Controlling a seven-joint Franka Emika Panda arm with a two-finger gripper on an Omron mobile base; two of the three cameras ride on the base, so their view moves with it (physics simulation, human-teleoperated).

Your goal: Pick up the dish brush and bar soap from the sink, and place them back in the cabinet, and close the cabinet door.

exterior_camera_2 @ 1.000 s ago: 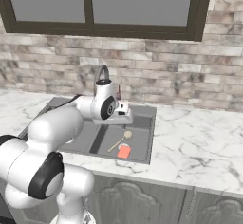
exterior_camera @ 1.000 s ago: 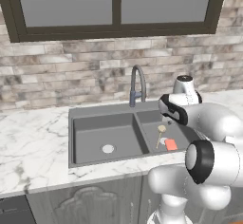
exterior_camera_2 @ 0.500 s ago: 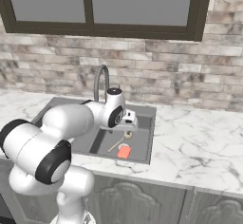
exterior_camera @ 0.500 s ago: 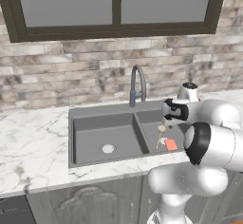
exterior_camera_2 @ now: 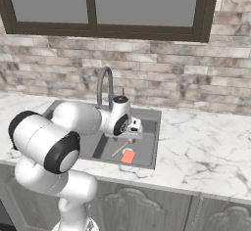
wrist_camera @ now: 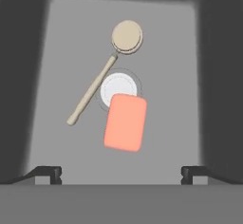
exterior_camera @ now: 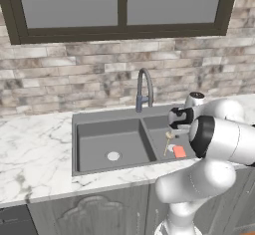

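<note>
I have the gripper [wrist_camera: 121,172] hanging above the right basin of the sink [exterior_camera: 99,124], jaws spread wide and holding nothing. In the hand view the bar soap [wrist_camera: 125,122] lies just above the fingertips at 12 o'clock, overlapping the round silver drain [wrist_camera: 116,87]. The dish brush [wrist_camera: 104,73] runs from 8 o'clock up to its head at 12 o'clock, passing just beside the soap's upper left corner.

My worry is that a jaw lands on the thin wooden handle and rolls it, or that both items get pinched together. The soap looks smooth, flat and round-cornered, so I judge it may slide on the matte grey basin floor. The basin walls crowd both sides.
</note>
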